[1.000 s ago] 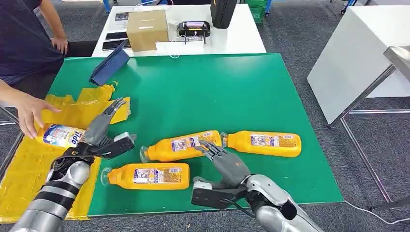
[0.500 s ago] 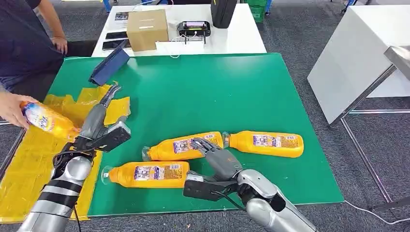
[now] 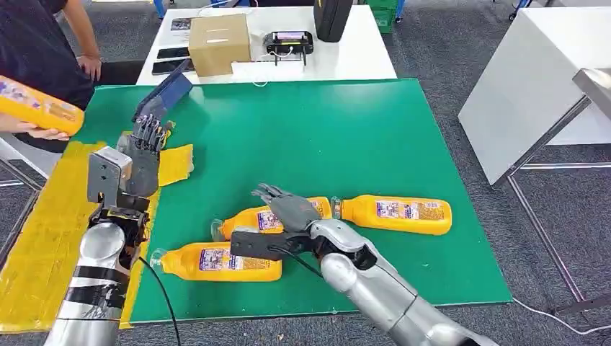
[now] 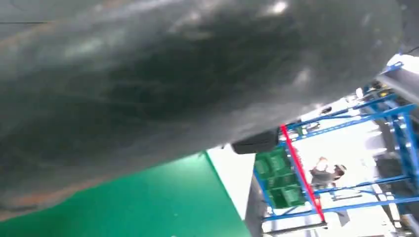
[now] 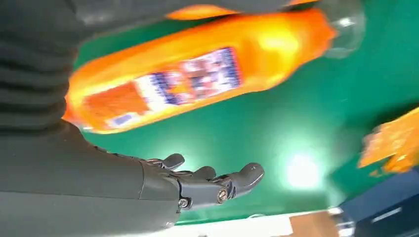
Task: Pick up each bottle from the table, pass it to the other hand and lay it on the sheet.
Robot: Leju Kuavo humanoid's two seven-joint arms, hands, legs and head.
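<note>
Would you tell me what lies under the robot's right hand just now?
The right hand hovers open over the middle orange bottle, covering part of its label; beneath lies the green mat.

A lab or workshop: grey carpet [image 3: 447, 50], white worktables [image 3: 346, 58], blue racking [image 4: 346, 118].

My green table [image 3: 346, 130] carries three orange bottles lying flat: one [image 3: 216, 261] just below my right hand [image 3: 288, 207], one [image 3: 270, 218] directly under it, one [image 3: 396, 214] just beyond it to the right. A yellow sheet [image 3: 43, 245] spreads under my left hand [image 3: 140, 155], with a blue case [image 3: 164, 95] just past its fingertips.
</note>
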